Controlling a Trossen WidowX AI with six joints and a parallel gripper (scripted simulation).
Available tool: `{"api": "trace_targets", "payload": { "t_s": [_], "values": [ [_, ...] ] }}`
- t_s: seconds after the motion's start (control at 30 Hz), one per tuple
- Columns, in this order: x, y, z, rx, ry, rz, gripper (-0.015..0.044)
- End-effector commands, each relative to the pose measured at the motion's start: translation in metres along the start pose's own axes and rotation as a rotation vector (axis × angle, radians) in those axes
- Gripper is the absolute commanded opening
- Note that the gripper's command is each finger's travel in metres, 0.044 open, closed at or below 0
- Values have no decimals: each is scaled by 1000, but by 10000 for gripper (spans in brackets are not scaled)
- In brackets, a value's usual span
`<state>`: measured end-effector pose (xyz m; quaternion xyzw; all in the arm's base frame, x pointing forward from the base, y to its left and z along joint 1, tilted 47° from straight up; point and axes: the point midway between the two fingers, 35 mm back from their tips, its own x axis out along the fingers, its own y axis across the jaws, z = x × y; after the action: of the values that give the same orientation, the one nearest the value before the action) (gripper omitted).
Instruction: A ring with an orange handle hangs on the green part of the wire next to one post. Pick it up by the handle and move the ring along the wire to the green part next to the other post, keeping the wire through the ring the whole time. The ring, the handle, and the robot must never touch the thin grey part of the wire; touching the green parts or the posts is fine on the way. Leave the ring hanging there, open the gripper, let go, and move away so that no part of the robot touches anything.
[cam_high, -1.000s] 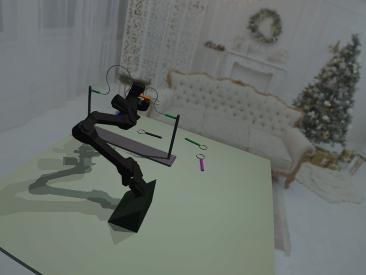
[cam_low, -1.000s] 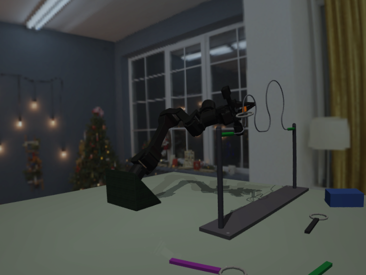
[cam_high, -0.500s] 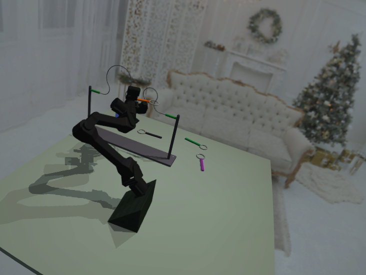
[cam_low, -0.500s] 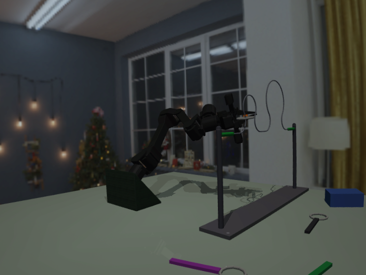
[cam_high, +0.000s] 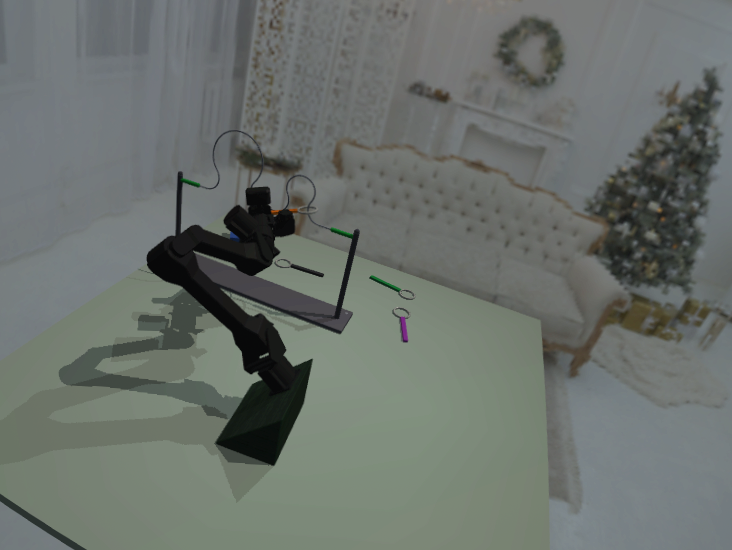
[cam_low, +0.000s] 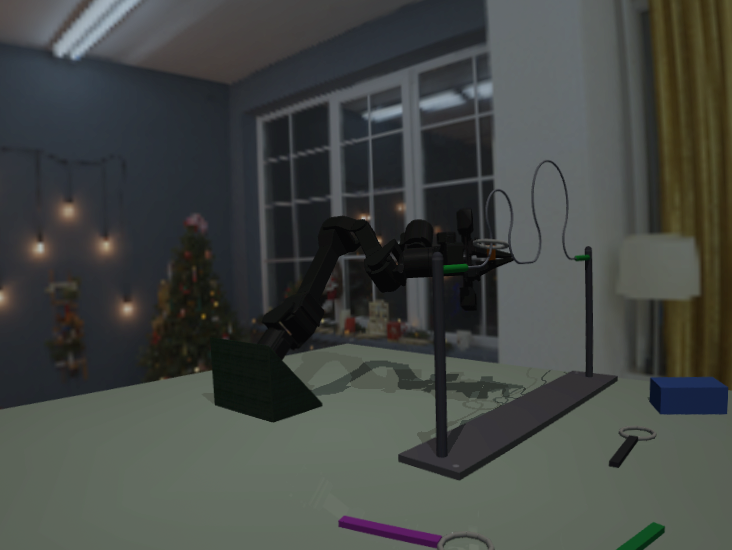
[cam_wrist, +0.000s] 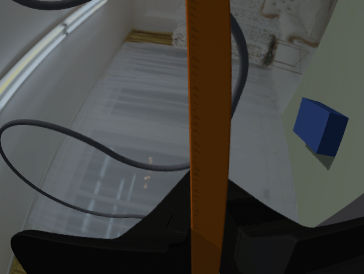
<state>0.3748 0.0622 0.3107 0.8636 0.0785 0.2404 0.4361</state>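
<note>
The ring (cam_high: 317, 210) (cam_low: 491, 239) lies nearly flat around the steep grey wire between the right post's green part (cam_high: 341, 233) (cam_low: 455, 268) and the smaller loop. Whether it touches the wire is too small to tell. My gripper (cam_low: 507, 257) (cam_wrist: 201, 178) is shut on the orange handle (cam_high: 285, 211) (cam_low: 492, 254) (cam_wrist: 209, 100), which runs straight ahead in the wrist view. The arm hides the fingertips in the top view. The other green part (cam_high: 190, 182) (cam_low: 582, 257) is at the far post (cam_high: 178, 206) (cam_low: 588, 319).
The grey wire (cam_high: 234, 130) (cam_low: 547, 160) rises in a taller loop towards the far post. The near post (cam_high: 347, 275) (cam_low: 439, 360) stands on the long base (cam_high: 266, 289) (cam_low: 520, 422). A blue block (cam_low: 686, 396) (cam_wrist: 312, 125) and black, green and purple-handled rings lie on the table.
</note>
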Motion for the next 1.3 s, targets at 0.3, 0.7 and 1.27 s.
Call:
{"api": "trace_targets", "payload": {
  "t_s": [0.3, 0.7, 1.27],
  "values": [
    [-1, -44, 7, -231, -25, -126, -150],
    [-8, -79, 19, -449, -26, -232, -150],
    [-25, -112, 41, -687, 8, -354, -150]
  ]
}}
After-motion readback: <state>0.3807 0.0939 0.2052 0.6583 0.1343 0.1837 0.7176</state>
